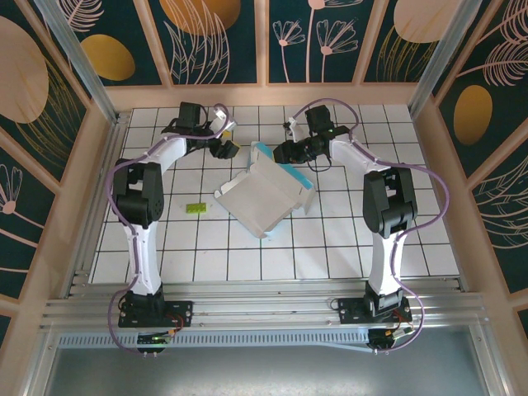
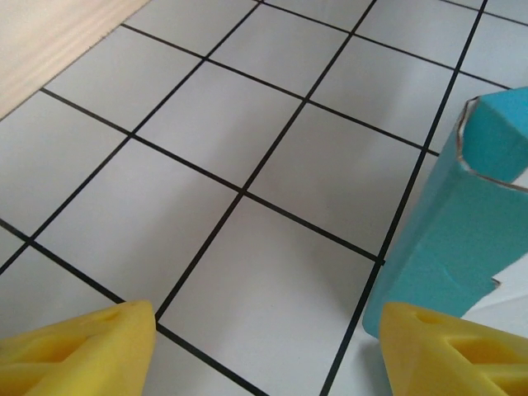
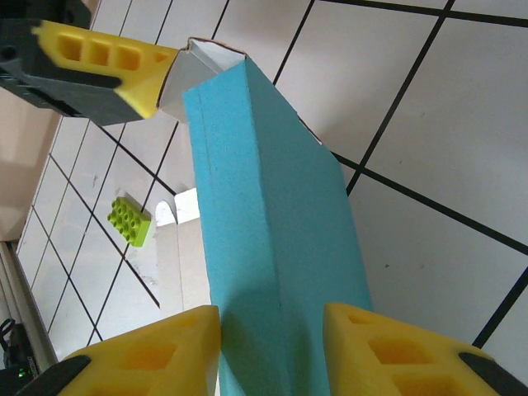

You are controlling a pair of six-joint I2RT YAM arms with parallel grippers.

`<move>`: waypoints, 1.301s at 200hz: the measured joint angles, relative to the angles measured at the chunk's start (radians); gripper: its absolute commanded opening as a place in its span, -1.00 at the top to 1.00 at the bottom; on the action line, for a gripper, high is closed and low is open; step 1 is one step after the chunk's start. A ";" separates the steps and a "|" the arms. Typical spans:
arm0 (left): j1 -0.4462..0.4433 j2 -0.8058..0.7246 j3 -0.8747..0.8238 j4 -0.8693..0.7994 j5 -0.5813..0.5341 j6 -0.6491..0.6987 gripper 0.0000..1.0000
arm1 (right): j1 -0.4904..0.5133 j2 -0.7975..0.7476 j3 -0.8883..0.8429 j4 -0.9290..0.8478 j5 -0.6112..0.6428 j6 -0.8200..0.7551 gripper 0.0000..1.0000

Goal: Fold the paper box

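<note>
The paper box (image 1: 264, 198) lies half-formed mid-table, white inside, with a teal wall raised along its far edge. My right gripper (image 1: 285, 153) reaches in from the far right. In the right wrist view it (image 3: 272, 346) is shut on that teal wall (image 3: 272, 206), a yellow finger against each face. Just left of the wall's far end, my left gripper (image 1: 226, 149) stands wide open (image 2: 264, 355) over bare tiles. The teal wall end (image 2: 462, 214) stands beside its right finger, and that yellow fingertip (image 3: 136, 62) is still a little short of the wall's white end corner.
A small lime-green block (image 1: 196, 208) lies on the tiles left of the box, also in the right wrist view (image 3: 130, 221). A wooden wall (image 2: 49, 33) borders the table behind the left gripper. Wood and metal frames enclose the tiled table (image 1: 371, 239).
</note>
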 measured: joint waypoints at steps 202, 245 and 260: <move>-0.084 0.158 0.278 -0.401 0.069 0.215 -0.09 | 0.002 0.000 0.001 -0.008 0.006 0.000 0.26; -0.086 0.159 0.278 -0.385 0.071 0.194 -0.02 | 0.003 0.000 0.001 -0.008 0.006 0.000 0.26; -0.087 0.159 0.278 -0.380 0.071 0.187 -0.03 | 0.003 0.000 0.001 -0.008 0.006 0.000 0.26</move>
